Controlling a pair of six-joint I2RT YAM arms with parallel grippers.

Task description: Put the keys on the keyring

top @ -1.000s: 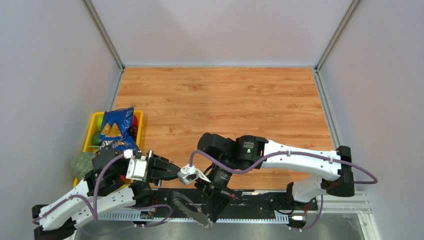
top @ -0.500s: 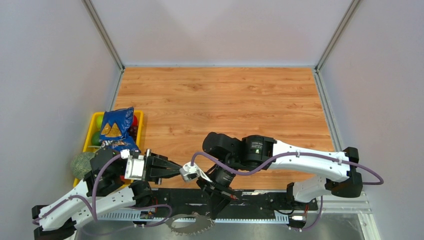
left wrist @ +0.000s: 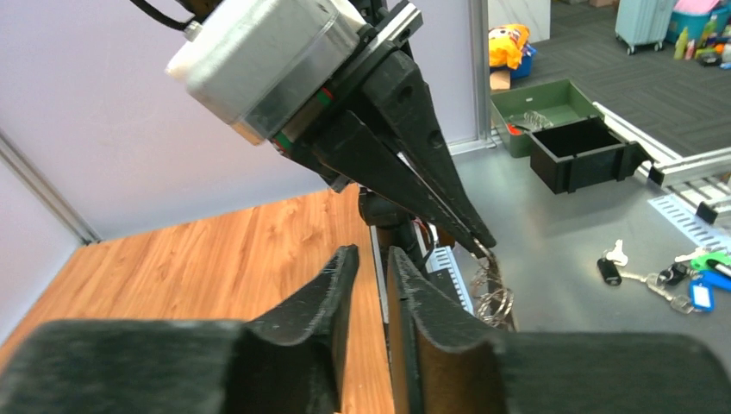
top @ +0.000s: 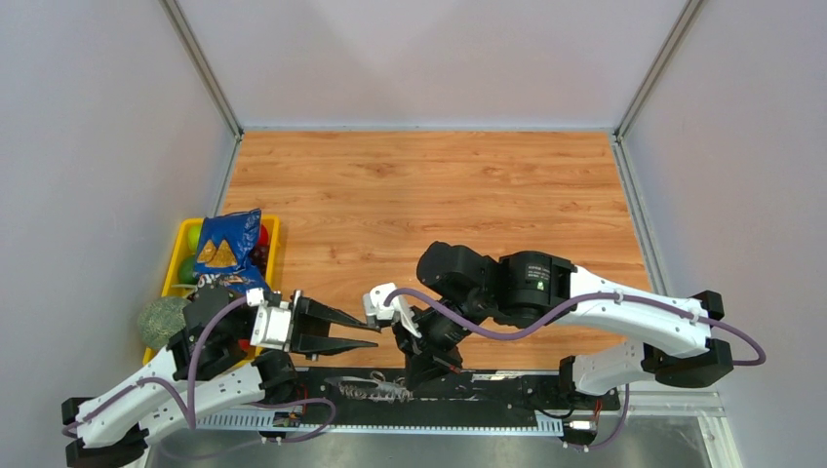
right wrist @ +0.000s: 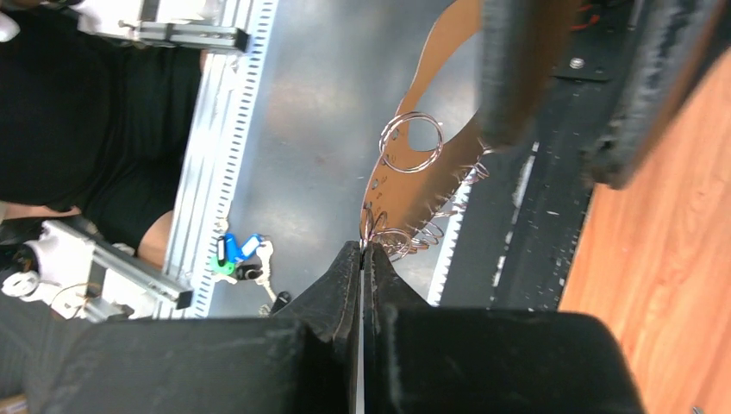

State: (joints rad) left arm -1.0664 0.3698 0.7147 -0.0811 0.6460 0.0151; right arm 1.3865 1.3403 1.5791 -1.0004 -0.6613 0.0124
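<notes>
Pinching the keyring (top: 369, 390), right claw (right wrist: 363, 248) fully closed.

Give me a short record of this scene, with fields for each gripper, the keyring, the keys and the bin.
left gripper: open, empty
right gripper: shut on the keyring
keyring: held just past the table's near edge
keys: lying on the grey metal surface, not on the keyring
yellow bin: at the table's left edge, holding a blue snack bag

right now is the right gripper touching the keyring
Touching. The right wrist view shows the right gripper shut on the keyring, its tips pinching the jagged rim with no gap.
</notes>
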